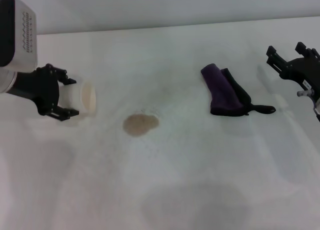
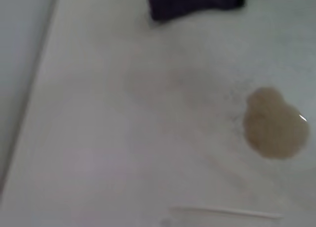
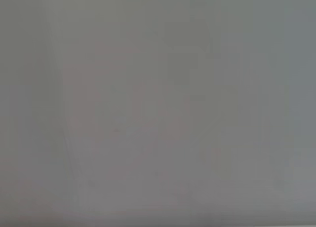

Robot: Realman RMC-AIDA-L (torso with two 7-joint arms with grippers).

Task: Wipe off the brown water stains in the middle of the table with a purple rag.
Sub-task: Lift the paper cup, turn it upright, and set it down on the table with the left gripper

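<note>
The small dark purple cloth rag with black edging and loop (image 1: 224, 91) is seen lying flat on the large white matte table (image 1: 200, 190), right of centre, its long axis running away from the robot and tilted slightly. The tan-brown oval water stain (image 1: 141, 124) is seen near the middle, well apart from the rag, on its left. The black right gripper (image 1: 290, 57) hangs near the rag on its right side, jaws spread, nothing held; it is judged the nearer arm for pickup. The black left gripper (image 1: 67, 96) is spread about a cream-coloured paper cup (image 1: 86, 96) lying on its side; contact cannot be told.
</note>
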